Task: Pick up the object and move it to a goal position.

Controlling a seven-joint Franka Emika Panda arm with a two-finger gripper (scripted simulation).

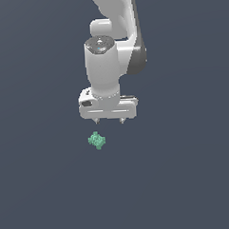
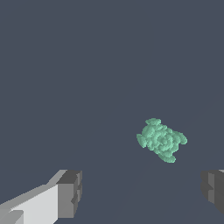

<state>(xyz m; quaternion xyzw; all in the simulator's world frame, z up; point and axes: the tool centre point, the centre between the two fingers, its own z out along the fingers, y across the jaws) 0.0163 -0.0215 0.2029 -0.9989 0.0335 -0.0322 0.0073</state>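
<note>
The object is a tiny teal-green, knobbly lump (image 1: 96, 140) lying on the dark grey floor, below the white gripper (image 1: 109, 121) and a little toward the exterior view's left. The gripper hangs from the white arm, points straight down and is open, its two short fingertips wide apart and holding nothing. It is above the lump and apart from it. In the wrist view the lump (image 2: 161, 140) lies on the floor beyond the gap between the two grey fingertips (image 2: 71, 192), nearer the other fingertip (image 2: 214, 189), and not between them.
The dark grey floor (image 1: 186, 179) spreads flat all around. The white arm's body (image 1: 108, 50) rises above the gripper to the picture's top edge. No goal marker shows.
</note>
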